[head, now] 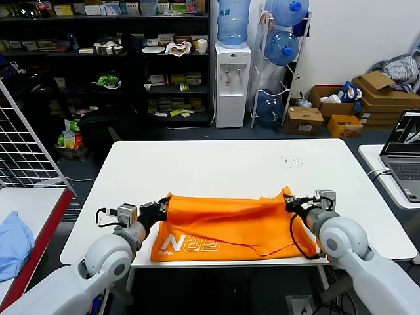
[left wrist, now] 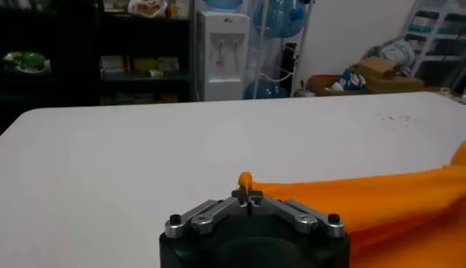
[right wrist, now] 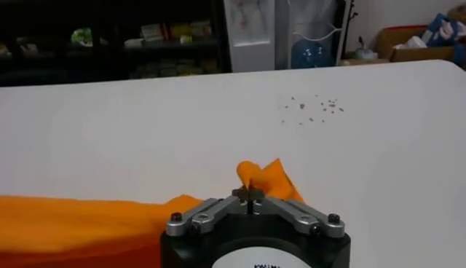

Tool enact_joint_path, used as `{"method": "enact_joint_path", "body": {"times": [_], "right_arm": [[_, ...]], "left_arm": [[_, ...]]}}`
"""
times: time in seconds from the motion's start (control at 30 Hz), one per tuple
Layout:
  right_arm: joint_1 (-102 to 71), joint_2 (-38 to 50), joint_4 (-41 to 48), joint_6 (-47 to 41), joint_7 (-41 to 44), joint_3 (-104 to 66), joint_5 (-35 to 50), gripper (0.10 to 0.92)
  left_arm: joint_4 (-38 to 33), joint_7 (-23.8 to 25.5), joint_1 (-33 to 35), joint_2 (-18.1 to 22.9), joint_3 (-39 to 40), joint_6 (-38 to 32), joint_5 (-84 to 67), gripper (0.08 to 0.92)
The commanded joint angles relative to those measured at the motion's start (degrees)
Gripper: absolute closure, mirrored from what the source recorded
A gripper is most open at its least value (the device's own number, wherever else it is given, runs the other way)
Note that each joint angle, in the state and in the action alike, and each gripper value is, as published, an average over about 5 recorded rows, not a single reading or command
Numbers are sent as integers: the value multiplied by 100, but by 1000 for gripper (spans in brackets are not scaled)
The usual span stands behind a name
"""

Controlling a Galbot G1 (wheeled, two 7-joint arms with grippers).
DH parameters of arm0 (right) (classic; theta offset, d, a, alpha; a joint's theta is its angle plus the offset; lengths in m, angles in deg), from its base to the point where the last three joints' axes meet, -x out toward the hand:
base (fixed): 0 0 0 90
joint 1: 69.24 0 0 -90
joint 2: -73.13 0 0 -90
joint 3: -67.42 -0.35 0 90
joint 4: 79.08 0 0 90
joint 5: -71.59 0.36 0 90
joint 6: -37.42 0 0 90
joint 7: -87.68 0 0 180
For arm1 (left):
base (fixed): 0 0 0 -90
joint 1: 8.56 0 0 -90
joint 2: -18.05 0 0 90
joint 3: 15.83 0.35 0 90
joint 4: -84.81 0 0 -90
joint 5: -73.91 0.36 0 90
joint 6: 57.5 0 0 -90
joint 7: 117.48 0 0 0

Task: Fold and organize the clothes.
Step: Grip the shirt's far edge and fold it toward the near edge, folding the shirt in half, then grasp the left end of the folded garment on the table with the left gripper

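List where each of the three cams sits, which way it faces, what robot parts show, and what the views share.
Head view: on the head, looking forward and down at the white table; both arms show, left pincer and right pincer shut on the orange T-shirt.
Left wrist view: behind the left pincer, facing across the table toward the water dispenser.
Right wrist view: behind the right pincer, facing likewise.
Shared: T-shirt, table, dispenser.
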Motion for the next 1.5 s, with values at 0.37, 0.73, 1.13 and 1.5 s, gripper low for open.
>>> {"method": "enact_joint_path", "body": {"times": [0.37,0.73,1.13,1.5], "right_arm": [[-1499,298,-1061,-182,-123,-855,115,828],[-1501,245,-1080,-122,-7,-927,17,525],[-1736,105,-1130,-89,28,-1081,-120,179],[-1832,71,-1170,-84,37,-1175,-141,104]], "left_arm": [[-769,-72,1135,-228,-388,170,35,903],[-547,24,1461,-161,-740,145,385,626],[-51,200,1598,77,-718,22,653,280],[129,237,1672,202,-675,-97,804,122]]}}
